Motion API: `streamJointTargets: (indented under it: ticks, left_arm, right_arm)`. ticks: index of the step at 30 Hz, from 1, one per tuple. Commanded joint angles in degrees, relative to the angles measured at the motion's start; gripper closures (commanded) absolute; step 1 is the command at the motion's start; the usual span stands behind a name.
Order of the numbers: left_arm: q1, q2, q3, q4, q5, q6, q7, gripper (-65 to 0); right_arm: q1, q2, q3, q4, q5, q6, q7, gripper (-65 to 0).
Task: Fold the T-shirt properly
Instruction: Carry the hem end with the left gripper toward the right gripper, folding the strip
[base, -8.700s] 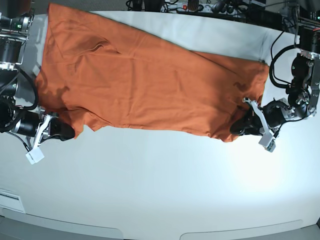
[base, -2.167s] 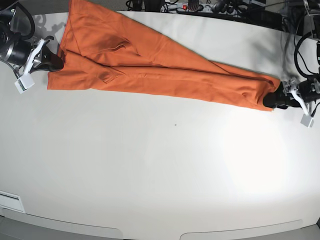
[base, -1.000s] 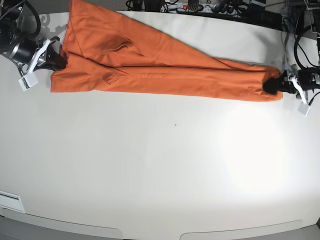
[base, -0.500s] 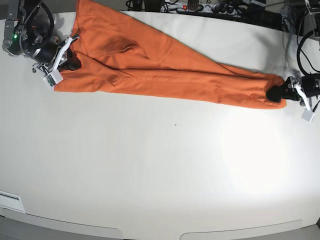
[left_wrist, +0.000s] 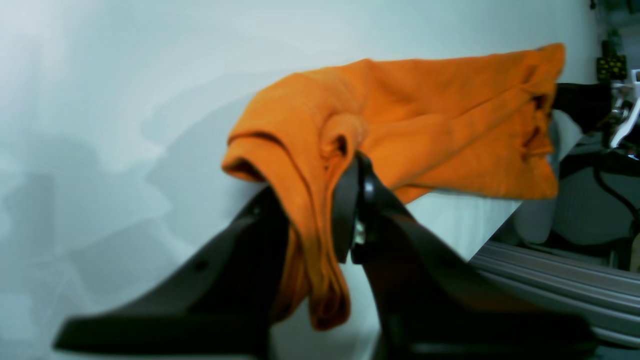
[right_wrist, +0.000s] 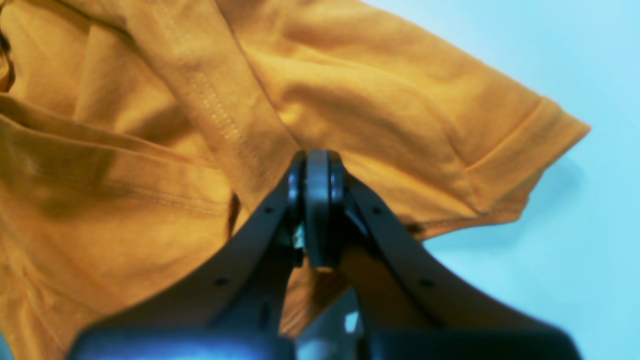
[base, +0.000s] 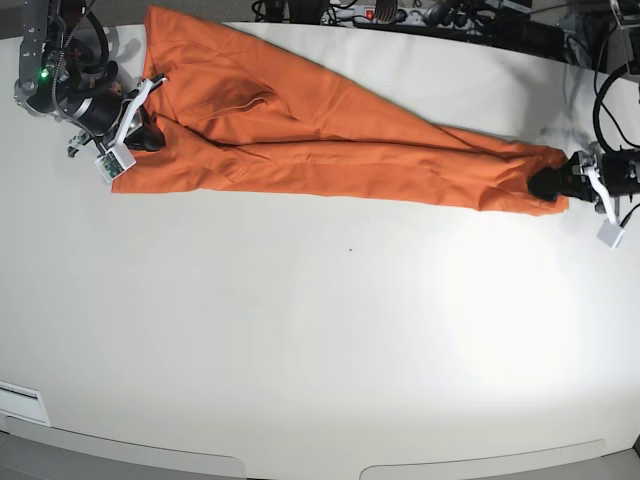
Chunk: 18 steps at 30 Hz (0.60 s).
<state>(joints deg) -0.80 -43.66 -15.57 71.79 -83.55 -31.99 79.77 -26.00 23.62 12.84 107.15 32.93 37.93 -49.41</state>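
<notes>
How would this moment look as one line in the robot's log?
T-shirt: folded lengthwise, stretched across table | left fingers: clamped on one end | right fingers: clamped on other end

T-shirt (base: 330, 140): plain orange soft cloth | state: folded lengthwise into a long narrow band, creased and bunched at both ends | pose: stretched slantwise across the far part of the white surface, wider at one end, tapering to the other | sleeve hem showing in the right wrist view
</notes>
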Motion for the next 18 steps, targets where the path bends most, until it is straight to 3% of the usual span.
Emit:
streamJointTargets:
  ticks: [1, 11, 18]
  left_arm:
    - [-0.96, -1.6, -0.68, 2.54, -1.45, 0.48, 0.23, 0.0]
    - [2.6, -0.39, -0.68, 24.09, -1.45, 0.46, 0.23, 0.0]
    - [10.34, 4.87, -0.68, 40.06, -1.45, -1.2, 0.23, 0.0]
  right_arm:
    - [-0.2, 0.68, 0.22, 0.44, -1.68, -0.52, -1.09, 0.0]
    - [-0.2, 0.68, 0.22, 0.44, -1.73, -2.03, -1.14, 0.0]
    - [-0.2, 0.68, 0.22, 0.44, -1.7, -2.03, -1.14, 0.0]
